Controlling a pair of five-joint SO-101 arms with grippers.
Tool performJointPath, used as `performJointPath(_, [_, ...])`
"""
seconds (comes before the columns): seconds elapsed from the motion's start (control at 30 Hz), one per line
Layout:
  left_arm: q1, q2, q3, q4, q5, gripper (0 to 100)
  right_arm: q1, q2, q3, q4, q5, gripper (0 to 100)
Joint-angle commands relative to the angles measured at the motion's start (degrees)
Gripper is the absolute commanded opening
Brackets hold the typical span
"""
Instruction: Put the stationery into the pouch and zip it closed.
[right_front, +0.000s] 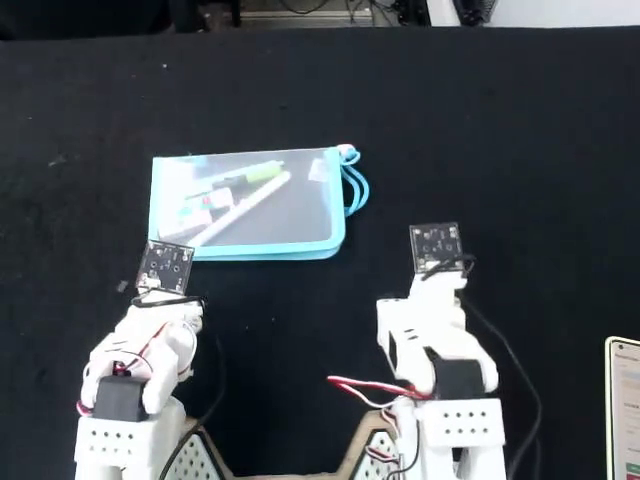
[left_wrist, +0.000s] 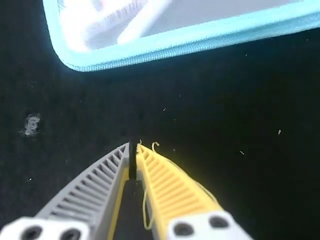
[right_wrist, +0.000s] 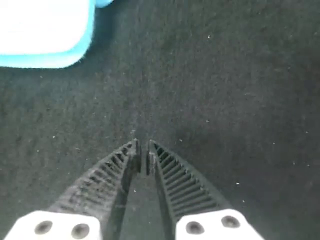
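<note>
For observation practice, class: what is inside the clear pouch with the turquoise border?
Through the clear front of the pouch show a green marker, a white pen and small pieces beside them. What those pieces are is too blurred to tell; anything beneath is covered.

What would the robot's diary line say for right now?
pouch: flat on table, stationery inside | left gripper: shut, empty, off pouch corner | right gripper: shut, empty, apart from pouch | zipped: cannot tell
</note>
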Motion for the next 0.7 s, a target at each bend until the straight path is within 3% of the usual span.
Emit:
performJointPath(0.0, [-0.48,-0.44,-0.31,-0.18,-0.35,3,0.79,-10.95,1.89,1.32,-0.35,2.1])
performJointPath(0.13, [-0.48,-0.44,0.84,-0.26,-0.44,3,0.44,-21.85,6.73,5.27,3.43,2.5])
performJointPath(0.67, [-4.35,-0.35,4.70,0.35,-0.26,3,0.79,-19.38,7.87,12.75,3.87,2.2])
